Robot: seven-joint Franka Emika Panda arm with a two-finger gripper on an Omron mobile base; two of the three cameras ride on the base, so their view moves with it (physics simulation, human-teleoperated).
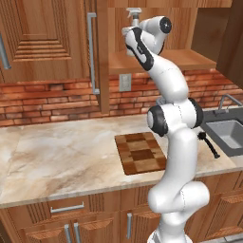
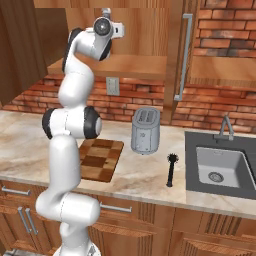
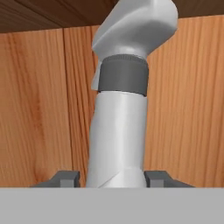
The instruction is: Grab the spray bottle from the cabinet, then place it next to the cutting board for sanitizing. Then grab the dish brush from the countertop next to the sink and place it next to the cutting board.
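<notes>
Bottle [image 3: 120, 127] stood upright on the shelf of the open cabinet [image 1: 161, 59], and my gripper [image 3: 114, 178] was up there with it, one fingertip [image 3: 65, 178] on each side of the body, low down. In the hand view the tips sat tight against the plastic, so I judged I was clamped on it, though the actual contact lay below the frame edge. To do this step well, I judged I should lift a little first so the base came free of the shelf, then draw straight back out, keeping the bottle upright and its spray head away from the cabinet top just above. The board [image 1: 141, 153] waited on the counter [image 1: 61, 156] below, the brush [image 2: 171, 170] beside the sink [image 2: 220, 165]. I could read no label or writing on the bottle.
</notes>
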